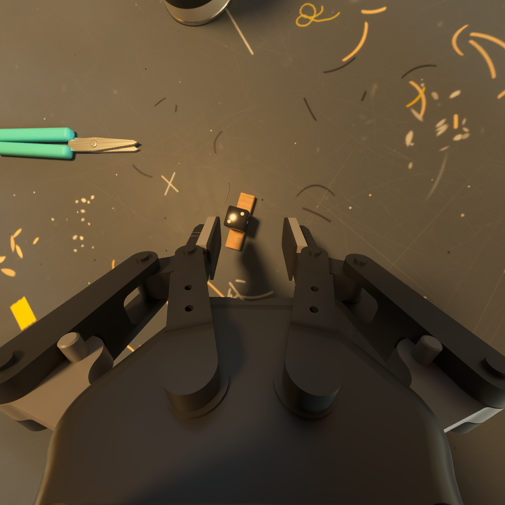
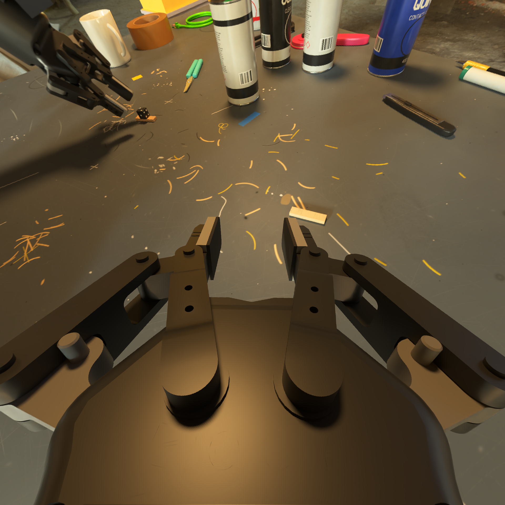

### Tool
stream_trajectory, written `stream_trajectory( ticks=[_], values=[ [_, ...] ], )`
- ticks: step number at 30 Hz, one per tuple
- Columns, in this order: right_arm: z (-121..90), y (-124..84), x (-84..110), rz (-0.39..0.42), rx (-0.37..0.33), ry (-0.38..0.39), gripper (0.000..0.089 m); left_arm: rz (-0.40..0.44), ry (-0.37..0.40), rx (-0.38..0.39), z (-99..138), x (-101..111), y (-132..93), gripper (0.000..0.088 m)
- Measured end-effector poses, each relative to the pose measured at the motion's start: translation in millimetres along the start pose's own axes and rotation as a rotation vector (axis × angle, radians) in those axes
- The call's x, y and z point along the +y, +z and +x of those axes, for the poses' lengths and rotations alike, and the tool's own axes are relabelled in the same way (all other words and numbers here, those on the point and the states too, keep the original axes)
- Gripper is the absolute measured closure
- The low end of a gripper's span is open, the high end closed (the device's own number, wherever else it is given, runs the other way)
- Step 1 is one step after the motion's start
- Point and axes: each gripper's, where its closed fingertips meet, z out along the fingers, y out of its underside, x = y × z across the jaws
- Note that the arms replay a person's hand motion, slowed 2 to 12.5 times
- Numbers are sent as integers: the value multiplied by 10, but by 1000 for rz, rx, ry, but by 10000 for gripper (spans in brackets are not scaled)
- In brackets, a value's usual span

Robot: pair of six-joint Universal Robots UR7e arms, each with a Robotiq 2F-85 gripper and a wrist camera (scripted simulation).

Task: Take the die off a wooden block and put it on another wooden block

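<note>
A black die (image 1: 236, 220) with pale dots sits on a thin orange-brown wooden block (image 1: 246, 201) on the dark table. My left gripper (image 1: 251, 222) is open and empty, hovering above and just short of the die, which lies near its left finger. In the right wrist view the die (image 2: 142, 112) on that block (image 2: 146, 119) is far left, with the left gripper (image 2: 120, 102) beside it. A second, pale wooden block (image 2: 308, 215) lies flat just ahead and right of my open, empty right gripper (image 2: 251, 222).
Teal-handled scissors (image 1: 65, 143) lie left of the die. Several spray cans (image 2: 237, 52), a white mug (image 2: 105, 37), a roll of brown tape (image 2: 149, 30), a utility knife (image 2: 419, 114), a blue tape scrap (image 2: 248, 119) and a marker (image 2: 482, 78) stand at the back.
</note>
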Motion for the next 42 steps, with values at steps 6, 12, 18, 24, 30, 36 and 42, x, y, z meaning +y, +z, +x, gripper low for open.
stream_trajectory(
  ticks=[6, 12, 18, 24, 30, 36, 42],
  values=[
    [-109, -62, 100, 2, -12, 4, 489, -4, 46, 34, -97, -7, 73, 477],
    [-184, -102, 172, 3, -22, 7, 490, -13, 80, 87, -144, -17, 141, 496],
    [-227, -113, 201, 7, -31, 11, 491, -19, 106, 136, -159, -24, 191, 500],
    [-248, -99, 236, -4, -44, 17, 495, -22, 128, 175, -169, -26, 224, 521],
    [-236, -74, 256, -14, -49, 21, 498, -44, 149, 212, -148, 21, 265, 554],
    [-229, -46, 263, -18, -61, 30, 502, -19, 158, 249, -108, -1, 275, 624],
    [-223, -26, 267, -18, -75, 46, 509, 2, 162, 263, -86, -19, 280, 724]
  ],
)
